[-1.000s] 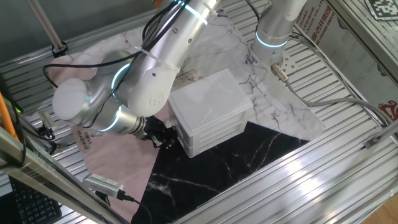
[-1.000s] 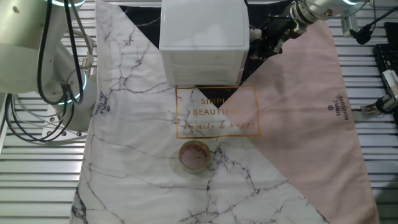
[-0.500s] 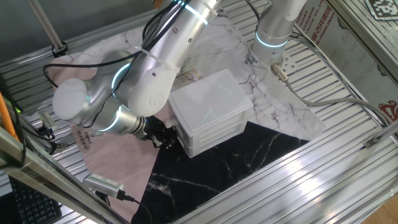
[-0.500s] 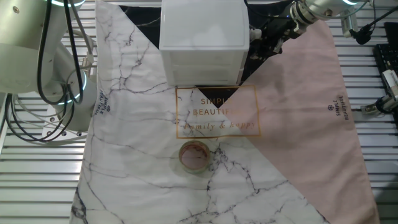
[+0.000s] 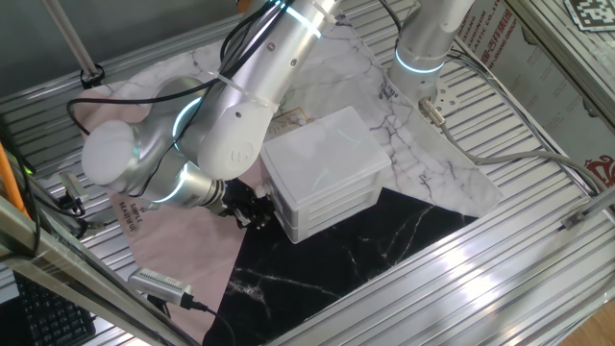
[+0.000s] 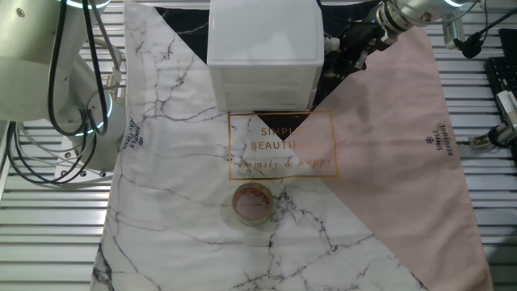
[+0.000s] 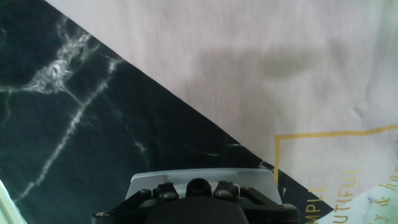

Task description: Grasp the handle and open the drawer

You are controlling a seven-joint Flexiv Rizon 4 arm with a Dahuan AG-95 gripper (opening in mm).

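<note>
The small white cabinet [image 5: 322,159] stands on the cloths; it also shows in the other fixed view [image 6: 262,36]. My gripper [image 5: 258,213] is right against its front face, also seen in the other fixed view [image 6: 335,55]. In the hand view the drawer front [image 7: 202,177] fills the bottom edge, and the tiny white handle [image 7: 198,186] sits between my fingertips [image 7: 166,191], with a small gap on each side. My gripper [image 7: 196,190] is open around the knob. The drawer looks shut in.
A round pinkish cup [image 6: 252,202] stands on the white marble cloth. A pink cloth [image 6: 404,145] and a black marble cloth [image 5: 356,240] lie around the cabinet. A second arm's base [image 5: 423,48] and cables stand at the back.
</note>
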